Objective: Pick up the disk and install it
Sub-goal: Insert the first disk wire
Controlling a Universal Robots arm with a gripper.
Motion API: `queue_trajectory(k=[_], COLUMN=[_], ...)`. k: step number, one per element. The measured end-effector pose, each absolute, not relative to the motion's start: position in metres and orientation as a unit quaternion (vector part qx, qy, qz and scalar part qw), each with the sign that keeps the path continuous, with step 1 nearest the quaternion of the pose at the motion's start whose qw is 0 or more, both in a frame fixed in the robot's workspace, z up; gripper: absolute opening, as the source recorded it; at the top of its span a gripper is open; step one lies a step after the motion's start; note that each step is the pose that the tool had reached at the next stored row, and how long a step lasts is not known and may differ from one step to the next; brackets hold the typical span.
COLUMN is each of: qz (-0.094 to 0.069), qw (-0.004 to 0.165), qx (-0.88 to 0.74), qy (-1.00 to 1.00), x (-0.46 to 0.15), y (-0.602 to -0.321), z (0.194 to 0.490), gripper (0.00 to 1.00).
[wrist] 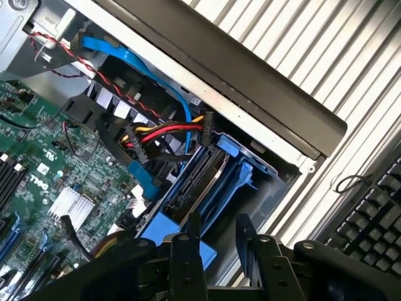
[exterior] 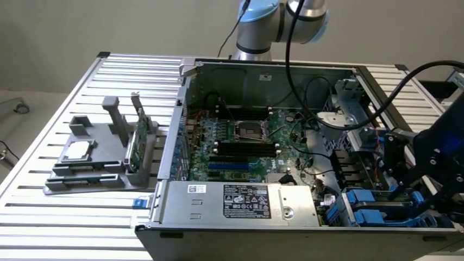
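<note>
Red-yellow cables (wrist: 168, 130) crowd the disk (wrist: 197, 180) by the end effector (wrist: 218, 222).

1. A slatted metal table (exterior: 65, 223) carries an open computer case (exterior: 268, 76).
2. Inside the case lie a green motherboard (exterior: 243, 147) and a labelled power supply (exterior: 239, 201).
3. A grey stand (exterior: 94, 179) sits beside the case, on the exterior view's left. It holds a square chip (exterior: 77, 150) and an upright green card (exterior: 136, 145).
4. A black keyboard (wrist: 376, 219) lies outside the case.

We see a robotics lab bench: a robot arm (exterior: 255, 27) stands behind a slatted aluminium table (exterior: 65, 231), which carries an opened PC case (exterior: 290, 243) with its motherboard (exterior: 239, 149) bare, a grey parts fixture (exterior: 94, 179) and a keyboard (wrist: 376, 219).
</note>
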State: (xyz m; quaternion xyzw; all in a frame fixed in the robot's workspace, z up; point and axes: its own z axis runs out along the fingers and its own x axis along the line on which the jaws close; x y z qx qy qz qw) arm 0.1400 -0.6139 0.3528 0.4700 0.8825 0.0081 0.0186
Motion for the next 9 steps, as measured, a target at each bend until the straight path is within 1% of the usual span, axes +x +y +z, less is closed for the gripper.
queue_trajectory(k=[9], qz=[0.02], qw=[0.012], qx=[0.492], qy=[0.87], x=[0.1401], y=[-0.613], z=[0.3482], gripper=[0.36])
